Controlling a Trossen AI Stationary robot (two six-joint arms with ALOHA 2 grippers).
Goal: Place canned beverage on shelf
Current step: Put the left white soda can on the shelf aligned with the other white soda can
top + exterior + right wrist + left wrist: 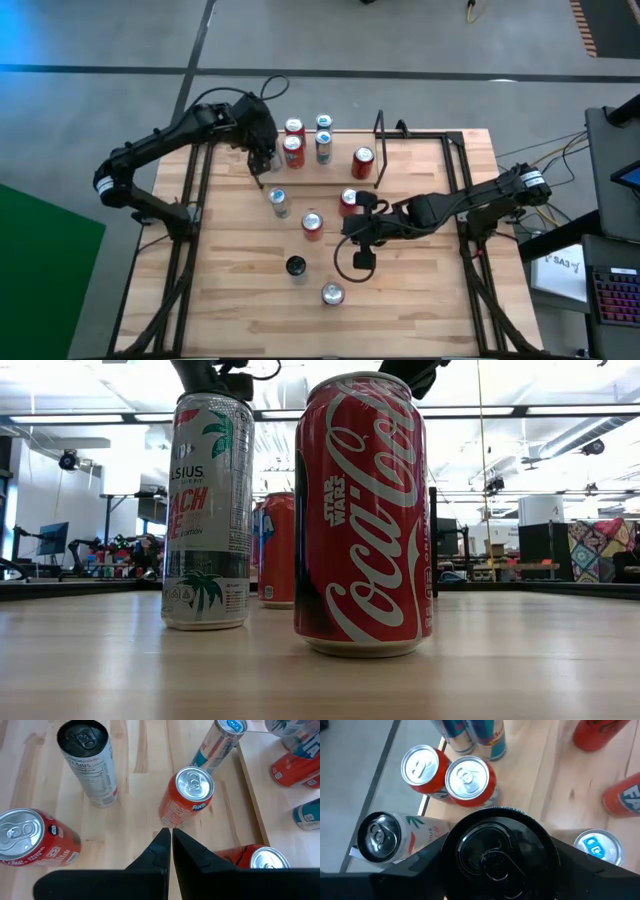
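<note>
The left hand [495, 870] held a black-topped can [497, 852] above the wooden-floored wire shelf [340, 175], beside red cans [470, 780]; placing was underway. Next: lower, release. The right hand [167, 842] waited shut.

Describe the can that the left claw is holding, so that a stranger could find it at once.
Start at the shelf along the table's far edge and go to its left end, where the left claw hangs. The can sits between its fingers, next to two red cans. Its top is black, while the red cans' tops are silver.
</note>
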